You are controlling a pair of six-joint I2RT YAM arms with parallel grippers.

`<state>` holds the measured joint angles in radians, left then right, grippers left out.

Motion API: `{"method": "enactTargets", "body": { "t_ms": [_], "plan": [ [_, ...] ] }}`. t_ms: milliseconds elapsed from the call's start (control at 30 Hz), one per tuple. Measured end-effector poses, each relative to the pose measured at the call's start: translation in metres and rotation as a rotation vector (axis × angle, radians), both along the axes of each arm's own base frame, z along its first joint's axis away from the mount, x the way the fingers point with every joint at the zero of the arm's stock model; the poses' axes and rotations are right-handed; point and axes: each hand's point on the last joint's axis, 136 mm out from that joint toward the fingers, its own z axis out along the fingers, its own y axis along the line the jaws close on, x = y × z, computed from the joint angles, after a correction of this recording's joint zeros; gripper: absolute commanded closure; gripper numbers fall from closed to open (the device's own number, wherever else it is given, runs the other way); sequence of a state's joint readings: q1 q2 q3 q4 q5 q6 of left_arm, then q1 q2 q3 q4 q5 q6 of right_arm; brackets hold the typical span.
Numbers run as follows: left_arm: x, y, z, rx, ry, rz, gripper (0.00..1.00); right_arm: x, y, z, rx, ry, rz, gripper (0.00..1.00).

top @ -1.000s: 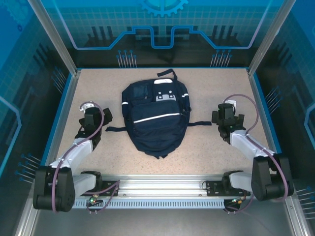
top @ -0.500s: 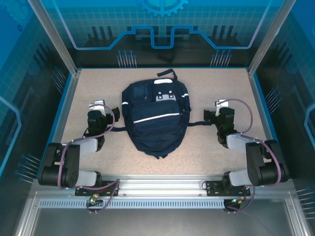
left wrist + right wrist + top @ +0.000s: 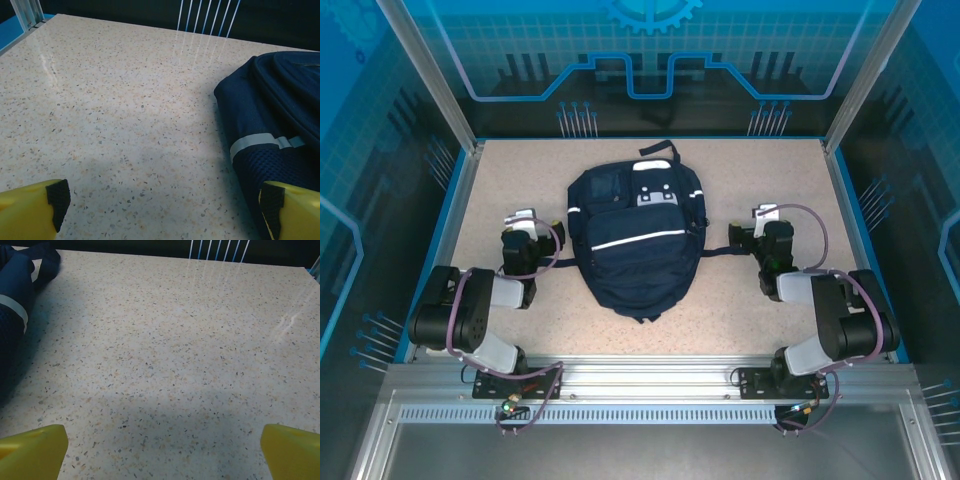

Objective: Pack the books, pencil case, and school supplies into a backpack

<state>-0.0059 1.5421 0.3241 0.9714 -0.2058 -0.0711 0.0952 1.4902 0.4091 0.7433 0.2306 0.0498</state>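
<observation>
Soft, floppy-looking backpack on bench, best taken by top loop; left fingers and right fingers spread wide, empty.

One backpack lies on the single tabletop. Two arms flank the backpack: the left arm and the right arm. There are two claws, the left claw and the right claw, each with two yellow fingers. Two black straps stick out of the backpack, one on each side.
</observation>
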Motion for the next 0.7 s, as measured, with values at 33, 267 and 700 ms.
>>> {"method": "enactTargets", "body": {
  "t_ms": [33, 267, 700],
  "plan": [
    [0.0003, 0.0002, 0.0002, 0.002, 0.000, 0.002, 0.01, -0.0001, 0.0001, -0.0003, 0.000, 0.000, 0.001, 0.00],
    [0.0018, -0.0006, 0.0016, 0.012, 0.000, 0.000, 0.01, 0.0017, 0.0007, 0.0035, 0.000, -0.018, 0.004, 0.00],
    [0.0048, -0.0031, 0.0032, 0.027, 0.004, -0.012, 0.01, 0.0022, 0.0009, 0.0047, 0.001, -0.024, 0.005, 0.00]
  ]
}}
